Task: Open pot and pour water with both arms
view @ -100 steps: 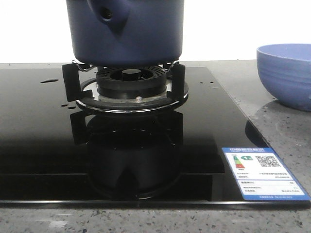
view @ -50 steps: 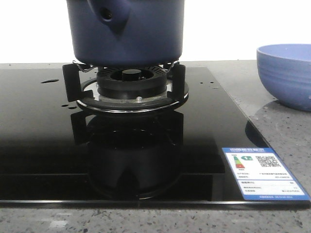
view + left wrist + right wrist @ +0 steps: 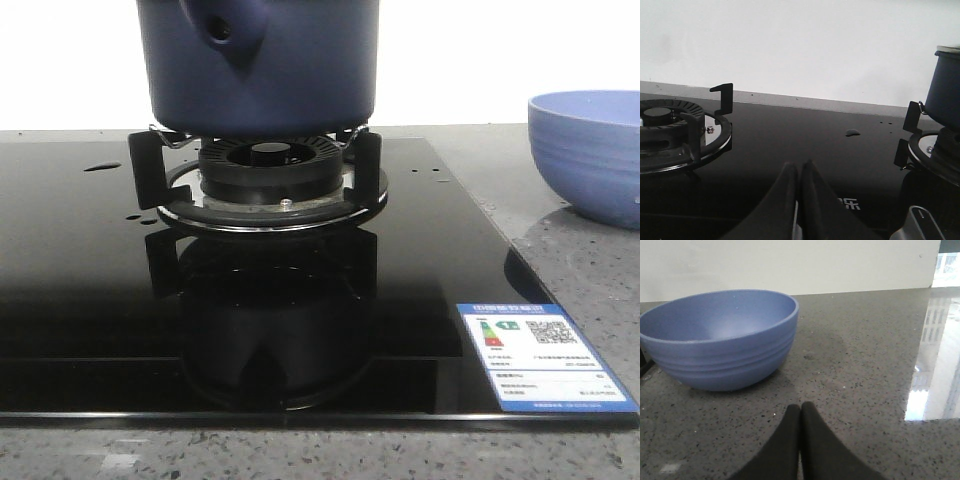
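Note:
The dark navy pot (image 3: 260, 60) stands on the burner grate (image 3: 265, 170) on the right side of the black glass hob; its side stub with a round hole (image 3: 220, 30) faces front-left. Its top is cut off in the front view. The pot's edge also shows in the left wrist view (image 3: 946, 87). Small water drops and a puddle (image 3: 852, 132) lie on the glass left of the pot (image 3: 100, 166). My left gripper (image 3: 800, 167) is shut and empty, low over the hob. My right gripper (image 3: 800, 409) is shut and empty over the stone counter. Neither gripper shows in the front view.
A light blue ribbed bowl (image 3: 590, 150) stands on the speckled counter right of the hob, just ahead of my right gripper (image 3: 720, 337). A second burner (image 3: 675, 130) is left of my left gripper. An energy label (image 3: 540, 355) sits on the hob's front right corner.

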Robot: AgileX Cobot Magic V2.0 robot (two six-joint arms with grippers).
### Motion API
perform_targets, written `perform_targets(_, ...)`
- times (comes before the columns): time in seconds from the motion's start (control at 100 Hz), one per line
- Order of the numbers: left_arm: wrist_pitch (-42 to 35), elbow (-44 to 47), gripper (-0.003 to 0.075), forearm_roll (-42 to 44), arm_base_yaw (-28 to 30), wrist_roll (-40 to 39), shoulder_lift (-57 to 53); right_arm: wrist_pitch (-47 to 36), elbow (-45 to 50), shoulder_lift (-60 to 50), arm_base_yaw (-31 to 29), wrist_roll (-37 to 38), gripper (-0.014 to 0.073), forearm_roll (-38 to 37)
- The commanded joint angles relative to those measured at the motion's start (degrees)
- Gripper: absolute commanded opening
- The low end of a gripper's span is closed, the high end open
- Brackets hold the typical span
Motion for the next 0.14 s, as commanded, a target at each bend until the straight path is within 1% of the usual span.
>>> perform_targets(0.0,-4.19,1.88,-0.0019,-0.04,0.32,-0.54,-1.36,-4.23,1.5,-1.02,-0.38,0.06,-0.0045,-0.58)
perform_targets(0.13,-4.19,1.88,-0.0019,-0.04,0.32,-0.54,-1.36,-4.23,1.5,-1.02,-0.38,0.06,-0.0045,-0.58)
